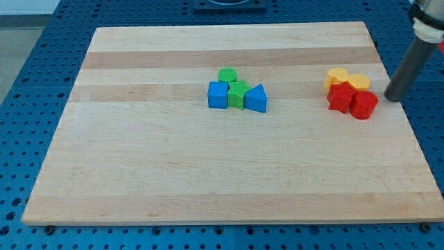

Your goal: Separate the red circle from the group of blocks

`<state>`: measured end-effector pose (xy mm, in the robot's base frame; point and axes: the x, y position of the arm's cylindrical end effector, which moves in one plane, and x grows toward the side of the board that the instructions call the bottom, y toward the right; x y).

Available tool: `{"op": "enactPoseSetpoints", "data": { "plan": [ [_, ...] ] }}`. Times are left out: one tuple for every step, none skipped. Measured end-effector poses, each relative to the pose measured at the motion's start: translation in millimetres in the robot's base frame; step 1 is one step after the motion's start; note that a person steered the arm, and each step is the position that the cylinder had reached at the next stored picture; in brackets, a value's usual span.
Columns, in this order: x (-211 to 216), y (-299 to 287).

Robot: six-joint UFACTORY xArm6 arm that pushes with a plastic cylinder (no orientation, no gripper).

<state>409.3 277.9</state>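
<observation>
i'm lining up: my tip (395,98) sits just right of the red circle (364,105), which touches the red block (340,98) below two yellow blocks (347,79). no claw here, just a rod. next, probably a careful push downward. no containers in view.
</observation>
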Motion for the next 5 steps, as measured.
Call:
{"op": "enactPoseSetpoints", "data": {
  "plan": [
    [0,-19],
    [4,-42],
    [15,-66],
    [15,-79],
    [12,-85]
  ]
}}
